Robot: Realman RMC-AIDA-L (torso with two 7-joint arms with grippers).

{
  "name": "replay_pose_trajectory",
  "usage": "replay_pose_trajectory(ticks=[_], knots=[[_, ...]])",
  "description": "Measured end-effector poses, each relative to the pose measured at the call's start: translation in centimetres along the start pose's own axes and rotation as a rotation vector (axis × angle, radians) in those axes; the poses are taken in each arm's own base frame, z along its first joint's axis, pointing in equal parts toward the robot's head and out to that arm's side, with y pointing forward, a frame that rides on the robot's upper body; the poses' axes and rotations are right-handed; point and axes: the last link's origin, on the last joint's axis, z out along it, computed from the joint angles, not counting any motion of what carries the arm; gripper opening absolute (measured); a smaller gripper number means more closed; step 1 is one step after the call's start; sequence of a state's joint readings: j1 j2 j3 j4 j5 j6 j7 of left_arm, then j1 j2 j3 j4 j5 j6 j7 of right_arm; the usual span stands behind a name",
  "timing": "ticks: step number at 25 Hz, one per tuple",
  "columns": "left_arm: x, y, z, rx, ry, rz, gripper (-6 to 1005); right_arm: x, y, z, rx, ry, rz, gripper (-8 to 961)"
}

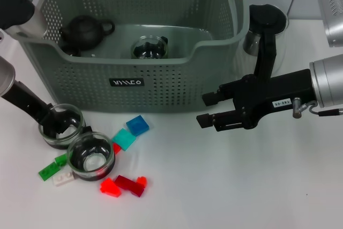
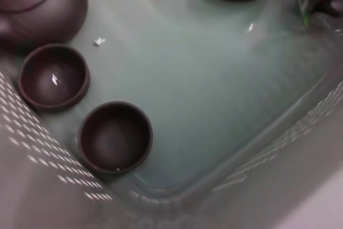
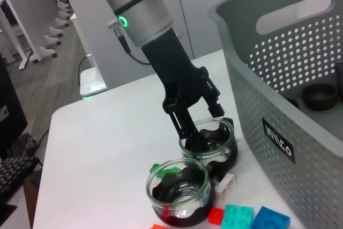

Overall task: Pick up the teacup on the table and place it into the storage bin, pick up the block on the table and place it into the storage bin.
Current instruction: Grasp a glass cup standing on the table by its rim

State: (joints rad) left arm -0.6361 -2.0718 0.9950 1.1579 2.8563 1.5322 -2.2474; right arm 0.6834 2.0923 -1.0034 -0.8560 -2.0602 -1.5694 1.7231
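Left gripper (image 1: 58,123): fingers open at the rim of a glass teacup (image 1: 61,125) on the table (image 1: 225,186), just before the storage bin (image 1: 134,73). Right gripper (image 1: 205,109): jaws parted, holding nothing, beside the bin. Blue block (image 1: 138,125): on the table near the cups.

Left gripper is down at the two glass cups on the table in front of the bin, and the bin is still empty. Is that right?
Not quite. The left gripper is at the two glass cups, but the storage bin is not empty: the head view shows a dark teapot inside, and the left wrist view shows two dark teacups on its floor.
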Motion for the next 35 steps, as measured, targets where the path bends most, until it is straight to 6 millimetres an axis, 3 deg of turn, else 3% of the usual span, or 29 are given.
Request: replay_pose_trajectory(ticks=[35], knots=[[0.23,-0.95,-0.03,0.029,0.002,-0.014,793,0.05,0.02,0.13,-0.004,0.000,0.008,609]])
